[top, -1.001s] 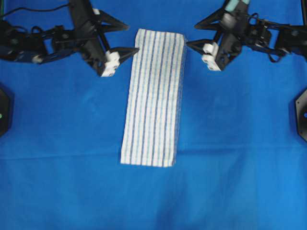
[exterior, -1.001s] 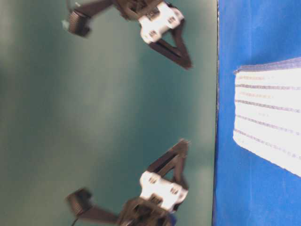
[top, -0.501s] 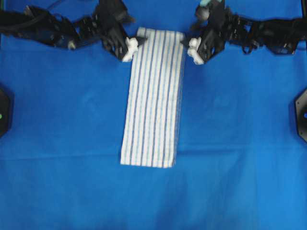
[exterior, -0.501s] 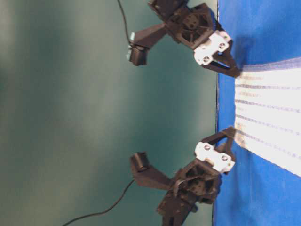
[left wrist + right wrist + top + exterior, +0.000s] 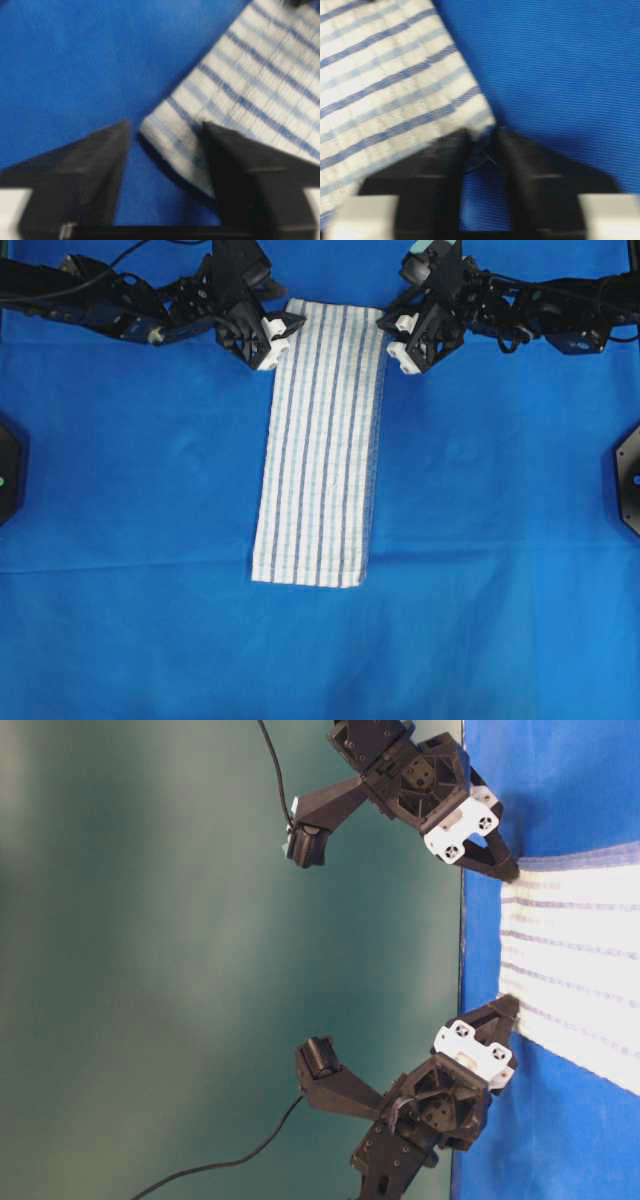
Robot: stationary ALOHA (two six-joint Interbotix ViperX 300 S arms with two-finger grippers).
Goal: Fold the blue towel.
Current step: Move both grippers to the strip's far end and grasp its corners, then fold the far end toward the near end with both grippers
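Note:
The blue towel (image 5: 320,440) lies flat as a long, narrow white strip with dark-blue stripes, running from the far edge toward the near side. My left gripper (image 5: 283,330) is down at its far left corner. In the left wrist view the towel corner (image 5: 175,135) sits between the jaws of the left gripper (image 5: 166,127), with a gap still showing beside it. My right gripper (image 5: 388,335) is down at the far right corner. In the right wrist view the right gripper (image 5: 484,132) has its jaws drawn narrow around the towel's corner tip (image 5: 482,117), blurred.
A solid blue tablecloth (image 5: 500,540) covers the whole table. Black fixtures sit at the left edge (image 5: 8,470) and the right edge (image 5: 628,475). In the table-level view the table's far edge (image 5: 462,960) meets a green wall.
Both arms came down and inward from above the table to the towel's far corners. Both sets of jaws have narrowed from wide open.

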